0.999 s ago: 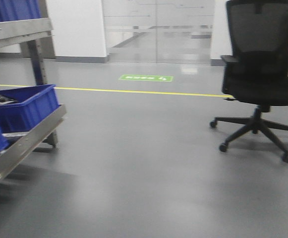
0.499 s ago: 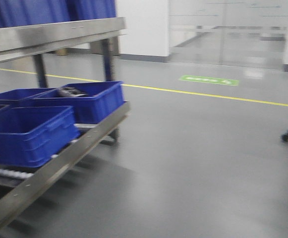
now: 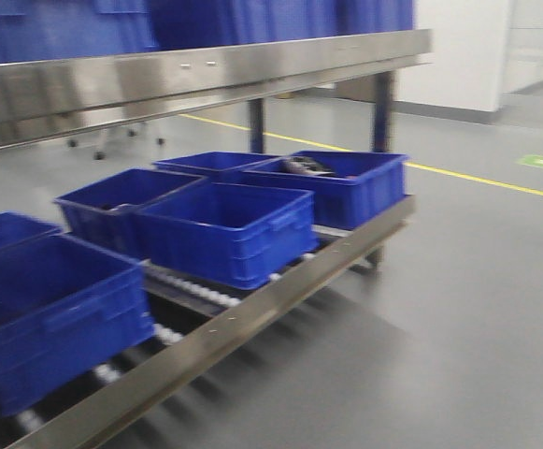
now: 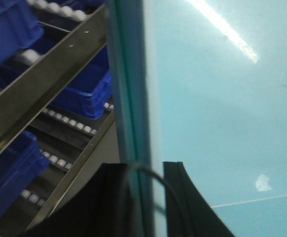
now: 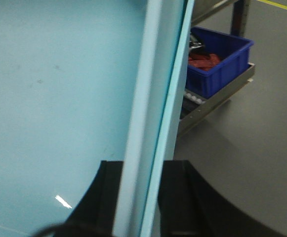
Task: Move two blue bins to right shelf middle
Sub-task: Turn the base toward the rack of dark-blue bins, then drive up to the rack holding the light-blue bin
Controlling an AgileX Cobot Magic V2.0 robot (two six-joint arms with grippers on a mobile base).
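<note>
blue bins [image 3: 226,229] sit on the roller shelf [image 3: 252,313], its steel edge running diagonally; bare grey floor [image 3: 458,309] opens rightward. left gripper [image 4: 148,197] and right gripper [image 5: 141,197] each clamp a pale teal panel edge [image 5: 155,98].

- The nearest blue bin [image 3: 51,313] is running off the left edge, blurred.
- A teal panel [image 4: 222,98] is filling both wrist views, hiding most of the shelf [image 4: 39,84].
- The far bin's contents [image 3: 304,166] are staying too blurred to identify.

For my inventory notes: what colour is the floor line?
Yellow floor line, clearest in the front-facing view.
</note>
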